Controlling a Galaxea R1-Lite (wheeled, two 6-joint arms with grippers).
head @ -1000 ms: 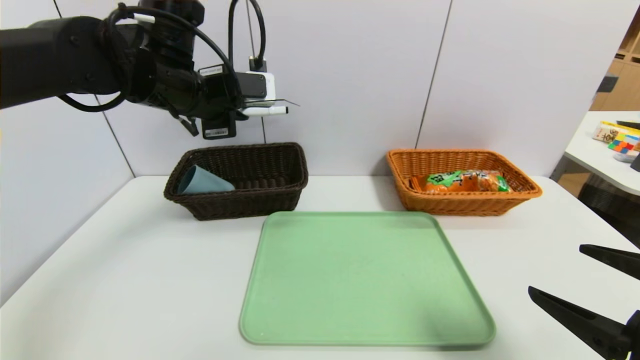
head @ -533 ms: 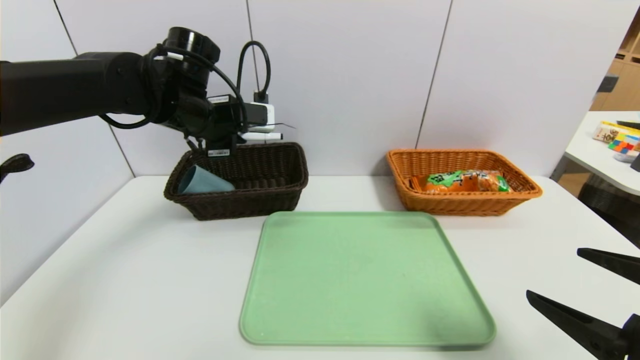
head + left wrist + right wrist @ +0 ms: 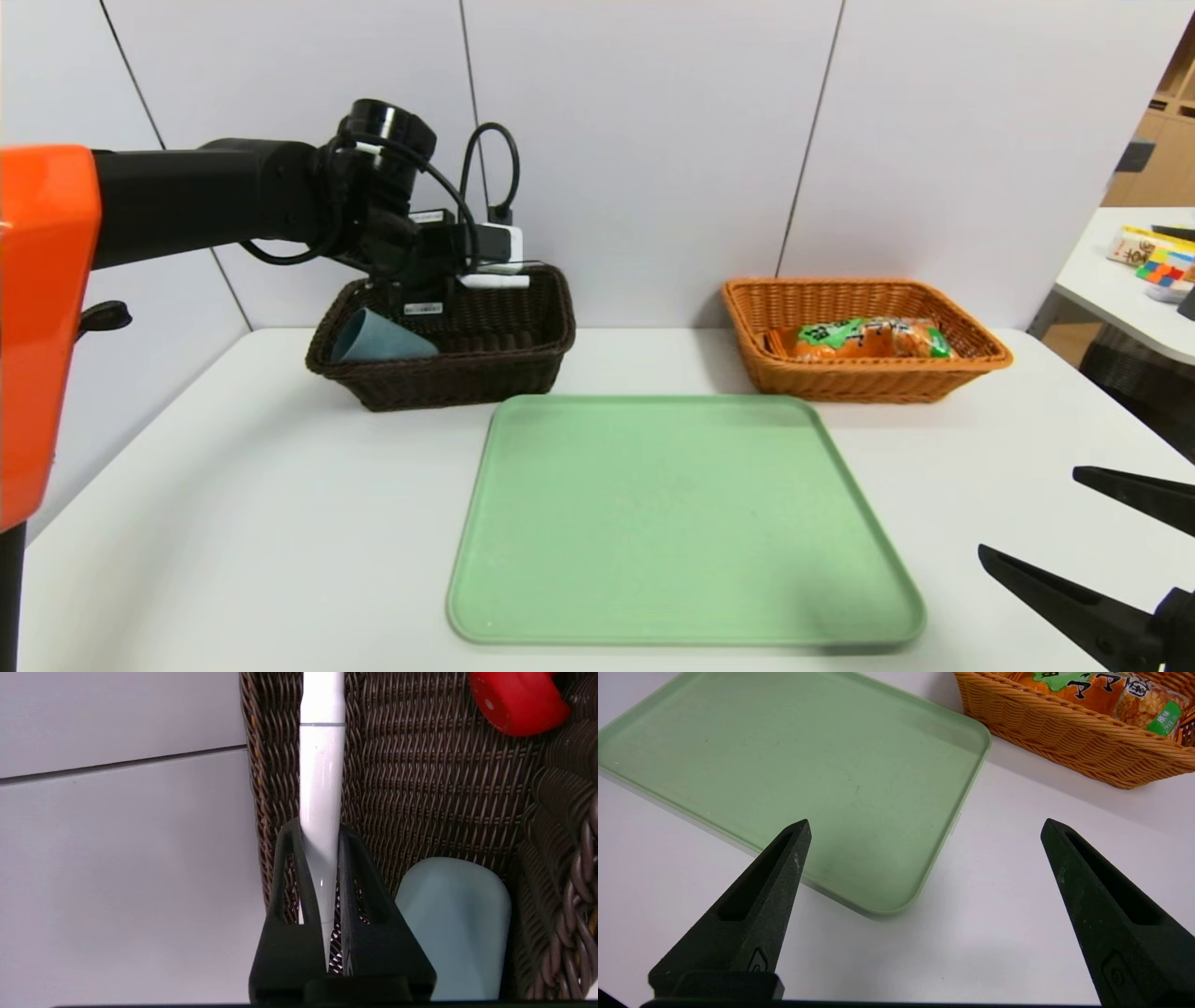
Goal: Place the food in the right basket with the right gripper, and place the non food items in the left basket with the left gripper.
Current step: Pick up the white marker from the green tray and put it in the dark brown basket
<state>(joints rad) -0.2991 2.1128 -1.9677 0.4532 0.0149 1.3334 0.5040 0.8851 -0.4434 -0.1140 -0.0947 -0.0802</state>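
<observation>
Gripping a white pen over the dark basket, the left gripper risks dropping it outside; it seems near the back rim. The right gripper idles apart.

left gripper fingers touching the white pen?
Touching. The left wrist view shows the left gripper fingers clamped against both sides of the white pen, no gap, above the dark basket.
</observation>
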